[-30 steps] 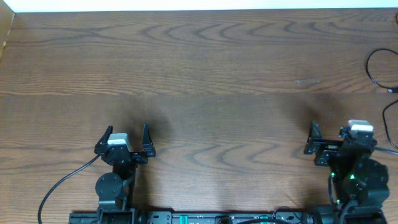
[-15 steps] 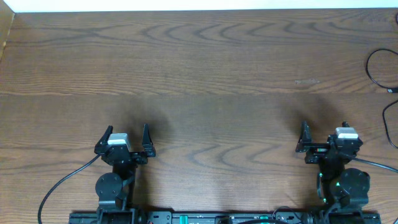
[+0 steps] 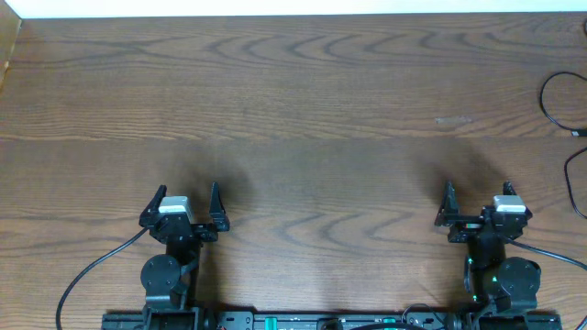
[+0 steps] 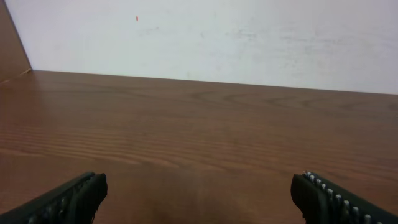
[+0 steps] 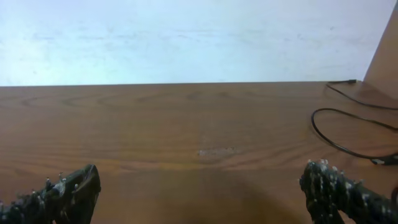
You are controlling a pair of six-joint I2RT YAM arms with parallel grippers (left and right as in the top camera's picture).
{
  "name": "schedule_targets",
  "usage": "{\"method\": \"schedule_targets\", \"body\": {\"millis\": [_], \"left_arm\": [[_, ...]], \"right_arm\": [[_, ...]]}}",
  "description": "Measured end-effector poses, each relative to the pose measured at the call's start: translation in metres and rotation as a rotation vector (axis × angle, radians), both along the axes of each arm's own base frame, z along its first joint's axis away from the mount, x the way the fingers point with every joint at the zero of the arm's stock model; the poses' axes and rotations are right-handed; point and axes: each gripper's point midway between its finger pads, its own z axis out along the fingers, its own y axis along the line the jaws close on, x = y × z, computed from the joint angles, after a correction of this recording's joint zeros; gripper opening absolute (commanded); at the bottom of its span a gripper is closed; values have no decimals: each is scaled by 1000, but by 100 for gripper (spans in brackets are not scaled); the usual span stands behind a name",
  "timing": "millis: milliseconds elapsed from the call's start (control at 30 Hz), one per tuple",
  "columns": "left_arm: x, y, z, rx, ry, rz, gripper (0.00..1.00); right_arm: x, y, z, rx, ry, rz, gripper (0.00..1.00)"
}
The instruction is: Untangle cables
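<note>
The dark brown wood-grain counter (image 3: 303, 92) fills the overhead view. A white wall (image 3: 293, 7) borders its far edge along the top of the frame. A lighter brown side panel (image 3: 9, 41) stands at the upper left corner.

**Left end effector** (image 3: 187, 192): located at lower left of the overhead view. It is released, with both black fingers spread wide and nothing between them. In the left wrist view, the left end effector (image 4: 199, 199) shows only bare counter between its fingers (image 4: 68, 198). The surface ahead is open up to the wall.

**Right end effector** (image 3: 478, 192): located at lower right of the overhead view. It is likewise released and grips nothing. In the right wrist view, the right end effector (image 5: 199, 196) has its fingers (image 5: 342, 193) spread over bare counter.

**Task item:** a thin black cable (image 3: 543, 99) lies in an open loop at the upper right edge of the overhead frame, partly cut off by it. A second thin black arc (image 3: 568, 179) lies below it at the right edge, near the right end effector but apart from it. Whether the two belong to one cord cannot be determined. In the right wrist view, the cable (image 5: 313, 123) curves across the counter at right of frame, near a brown side panel (image 5: 382, 56).

**Other items:** a faint pale scuff mark (image 3: 452, 119) lies on the counter left of the cable. A thicker black cord (image 3: 92, 270) runs from the left end effector toward the lower left corner.
</note>
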Motion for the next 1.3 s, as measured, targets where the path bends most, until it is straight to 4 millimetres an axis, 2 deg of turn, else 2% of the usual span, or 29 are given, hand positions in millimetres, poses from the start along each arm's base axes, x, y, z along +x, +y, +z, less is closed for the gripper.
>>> {"method": "schedule_targets", "body": {"millis": [167,300,1300], "left_arm": [[0,0,0,0,0,0,100],[0,0,0,0,0,0,100],[0,0,0,0,0,0,100]], "right_arm": [[4,3,-5,1,-27,15,99],[5,6,-20,2,6,35,99],[5,9,-20,-93,6,61,99]]}}
